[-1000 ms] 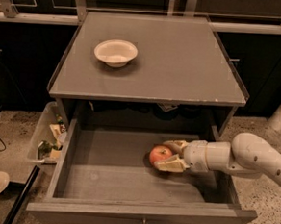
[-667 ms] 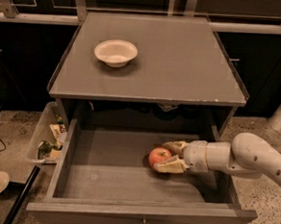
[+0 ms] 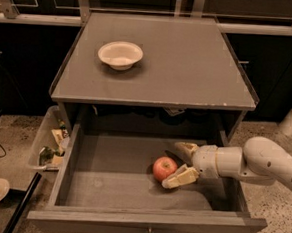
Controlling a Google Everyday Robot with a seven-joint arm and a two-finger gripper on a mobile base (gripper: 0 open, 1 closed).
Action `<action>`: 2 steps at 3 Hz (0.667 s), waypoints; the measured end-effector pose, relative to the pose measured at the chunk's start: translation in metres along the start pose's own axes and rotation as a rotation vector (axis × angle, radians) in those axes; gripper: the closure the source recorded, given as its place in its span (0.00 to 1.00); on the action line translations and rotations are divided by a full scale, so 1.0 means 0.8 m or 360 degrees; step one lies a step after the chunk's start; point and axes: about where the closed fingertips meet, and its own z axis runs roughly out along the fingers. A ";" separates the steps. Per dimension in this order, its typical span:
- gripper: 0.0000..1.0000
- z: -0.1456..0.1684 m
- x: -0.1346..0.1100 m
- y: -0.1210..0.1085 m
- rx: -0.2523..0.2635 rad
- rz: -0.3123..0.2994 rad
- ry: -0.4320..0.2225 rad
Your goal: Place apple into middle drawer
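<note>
While the gripper (image 3: 174, 163) is reached into the middle drawer (image 3: 111, 184) from the right, its fingers are spread wide. The apple (image 3: 163, 168) is set on the drawer floor beside the fingertips, apparently ungripped. A white bowl (image 3: 120, 54) is seen well beyond the gripper.

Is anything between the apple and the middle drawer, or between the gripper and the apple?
Nothing visible. The apple already lies on the middle drawer floor, with the gripper open close beside it, inside the drawer.
</note>
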 end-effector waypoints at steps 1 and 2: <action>0.00 -0.022 -0.022 0.003 0.0027 -0.0089 0.0003; 0.00 -0.053 -0.047 0.008 0.0062 -0.0199 0.0033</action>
